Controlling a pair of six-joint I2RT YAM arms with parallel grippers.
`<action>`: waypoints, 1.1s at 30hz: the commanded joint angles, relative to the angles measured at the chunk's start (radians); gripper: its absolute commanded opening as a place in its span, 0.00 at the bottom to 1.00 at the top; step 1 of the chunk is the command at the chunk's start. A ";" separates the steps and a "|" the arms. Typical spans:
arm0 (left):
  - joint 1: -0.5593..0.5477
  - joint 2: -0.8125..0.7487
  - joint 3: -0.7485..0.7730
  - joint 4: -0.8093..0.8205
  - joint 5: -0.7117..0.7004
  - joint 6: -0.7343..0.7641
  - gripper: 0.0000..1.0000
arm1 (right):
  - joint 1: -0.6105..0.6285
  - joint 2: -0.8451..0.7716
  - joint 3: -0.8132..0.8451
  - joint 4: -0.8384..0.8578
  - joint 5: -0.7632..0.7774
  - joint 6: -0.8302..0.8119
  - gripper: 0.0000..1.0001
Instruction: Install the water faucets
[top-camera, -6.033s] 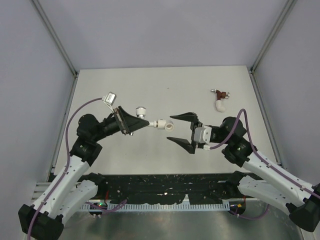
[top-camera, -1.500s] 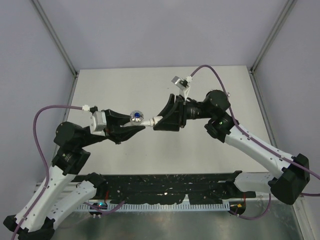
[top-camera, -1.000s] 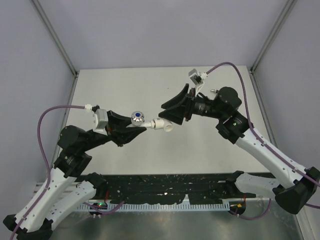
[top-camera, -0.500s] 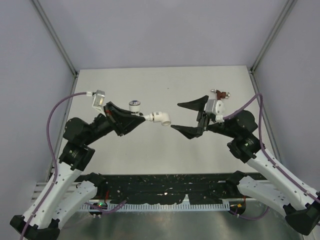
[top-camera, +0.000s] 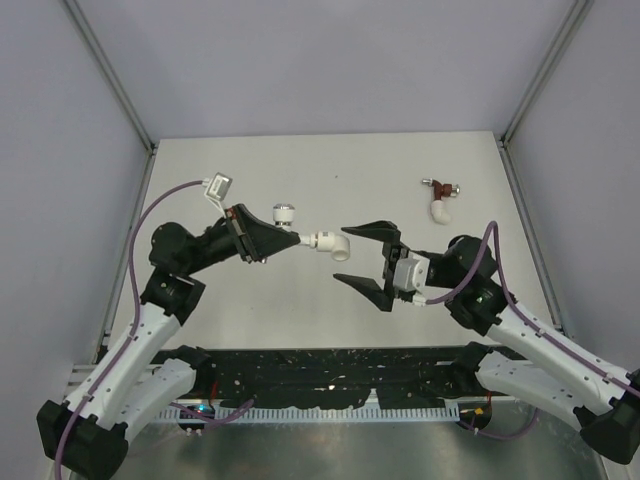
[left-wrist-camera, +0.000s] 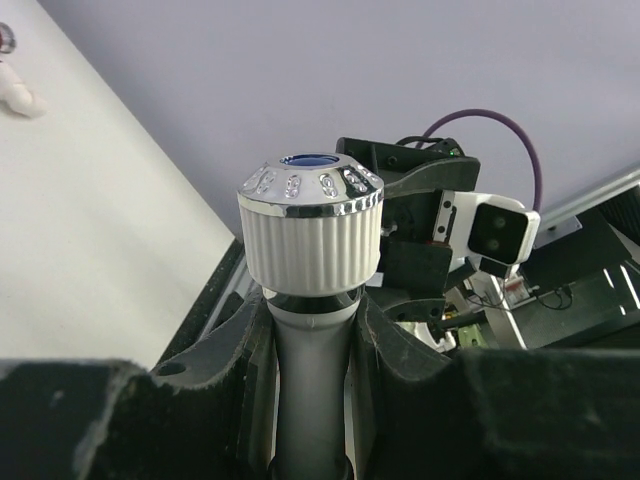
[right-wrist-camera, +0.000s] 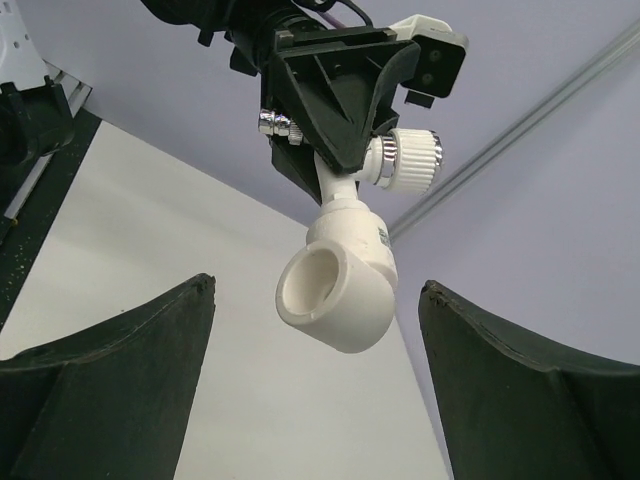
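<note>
White plastic faucet (left-wrist-camera: 311, 225), seemingly threaded into an elbow fitting (right-wrist-camera: 340, 285), clamped in the left gripper (top-camera: 285, 240) left of centre, long axis pointing right toward the wide-open right gripper (top-camera: 342, 254) just beyond; dark red faucet (top-camera: 440, 188) lying on the table (top-camera: 250, 170), far right.

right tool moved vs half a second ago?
Yes. The right tool has shifted toward the near edge of the table and slightly left, farther from the dark red faucet lying at the back right. It is open.
</note>
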 joint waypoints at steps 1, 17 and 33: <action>0.004 0.007 0.071 0.106 0.072 -0.073 0.00 | 0.064 0.008 0.004 0.046 0.100 -0.188 0.87; 0.004 0.036 0.096 0.106 0.127 -0.119 0.00 | 0.138 0.063 0.023 0.115 0.186 -0.284 0.69; 0.002 -0.013 0.131 0.035 0.171 0.199 0.00 | 0.135 0.131 0.185 0.002 0.139 0.154 0.27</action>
